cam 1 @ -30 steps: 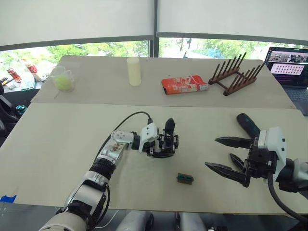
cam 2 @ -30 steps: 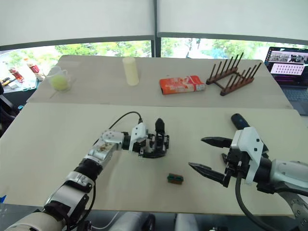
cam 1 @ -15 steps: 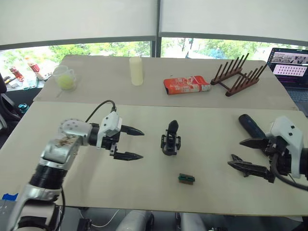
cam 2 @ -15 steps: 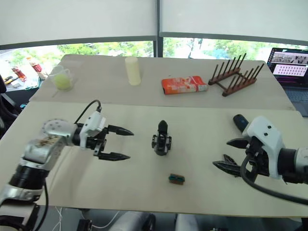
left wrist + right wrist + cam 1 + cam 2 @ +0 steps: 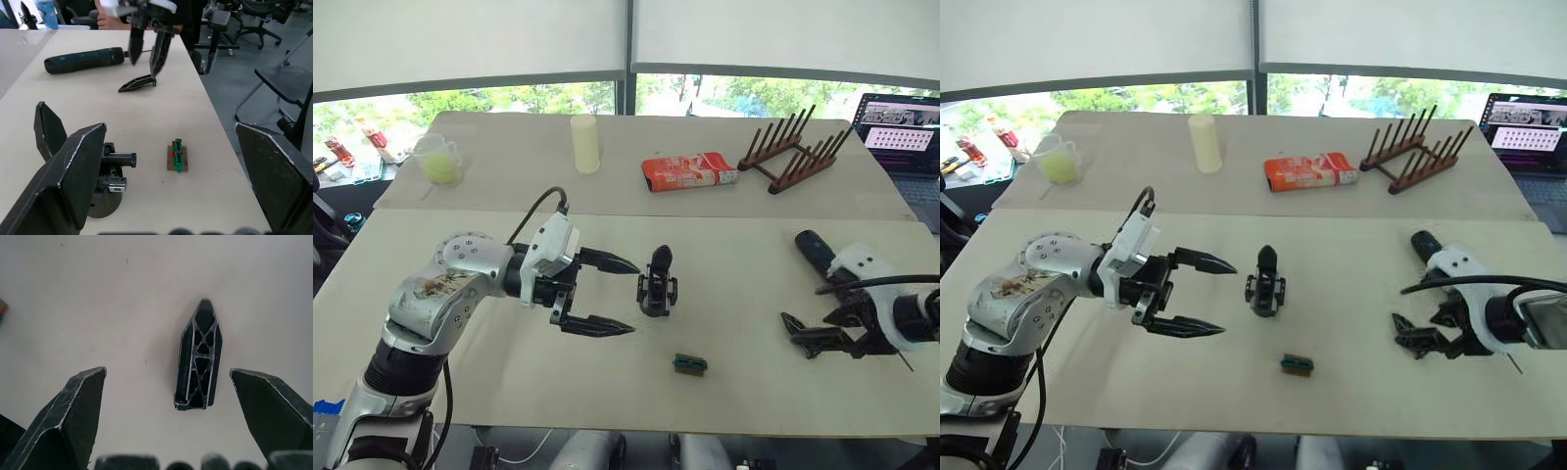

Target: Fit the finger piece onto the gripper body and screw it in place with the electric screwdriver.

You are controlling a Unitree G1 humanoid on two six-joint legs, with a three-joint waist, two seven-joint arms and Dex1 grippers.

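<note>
The left arm (image 5: 440, 304), at the frame's lower left, has silvery rounded joints, a black cable and a white wrist housing. Both grippers, left (image 5: 607, 294) and right (image 5: 1420, 338), carry tapering, pointed black fingers.

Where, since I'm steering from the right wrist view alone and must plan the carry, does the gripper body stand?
Observer: The gripper body stands upright in the middle of the table, to the robot's left of your right gripper.
Operator: Anything near it?
Observer: The left gripper, open, points at it from the robot's left.
Operator: And the screwdriver?
Observer: The electric screwdriver lies just beyond your gripper.
</note>
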